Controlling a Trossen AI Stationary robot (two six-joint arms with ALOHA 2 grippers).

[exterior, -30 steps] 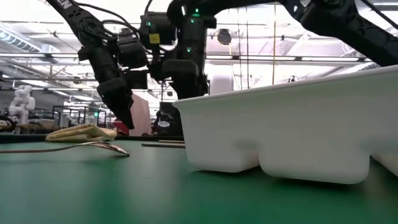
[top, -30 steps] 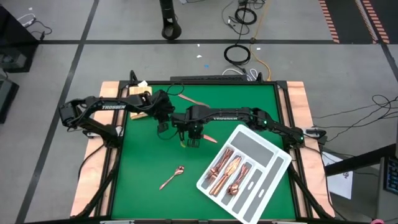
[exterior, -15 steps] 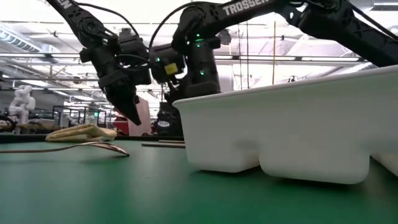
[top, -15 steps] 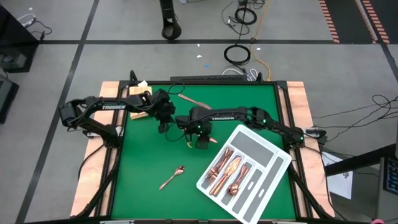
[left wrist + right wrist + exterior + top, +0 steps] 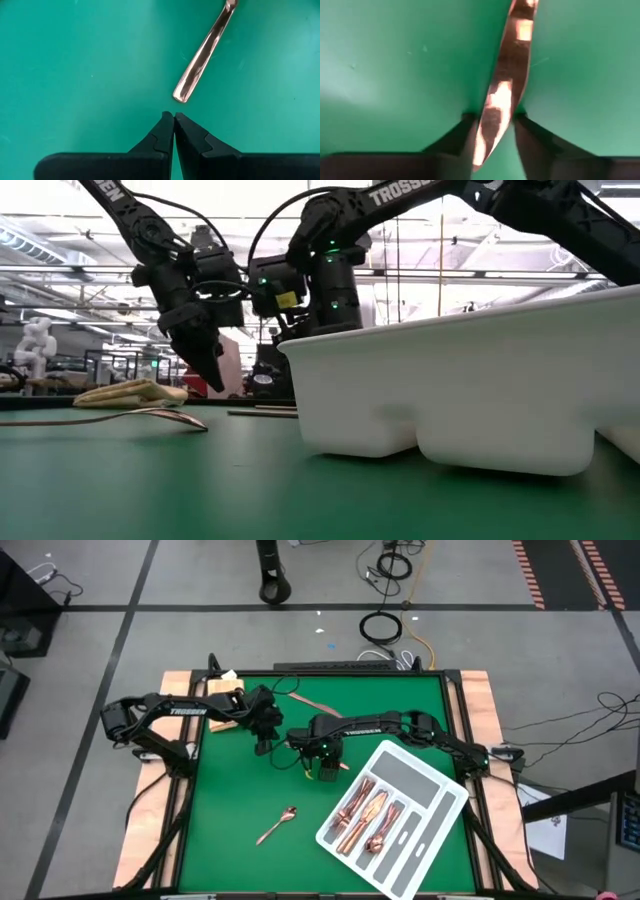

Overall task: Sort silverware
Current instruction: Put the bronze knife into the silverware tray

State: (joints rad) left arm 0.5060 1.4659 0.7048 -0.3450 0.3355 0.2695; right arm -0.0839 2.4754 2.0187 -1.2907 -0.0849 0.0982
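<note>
Step in hand: pickup of a loose knife (image 5: 505, 90) from the green worktop (image 5: 230, 800), near the divided tray (image 5: 440, 802).

Right gripper (image 5: 495, 131): lowered over the knife, fingers either side of the blade; whether they are clamping it cannot be told.

Left gripper (image 5: 173, 119): clenched, empty, just beside the same knife's handle (image 5: 200, 60).

Other silverware: a spoon (image 5: 277, 825) lying apart; several pieces already in the tray.

Next move calls for: a firm pinch, lift, carry to the matching compartment.
</note>
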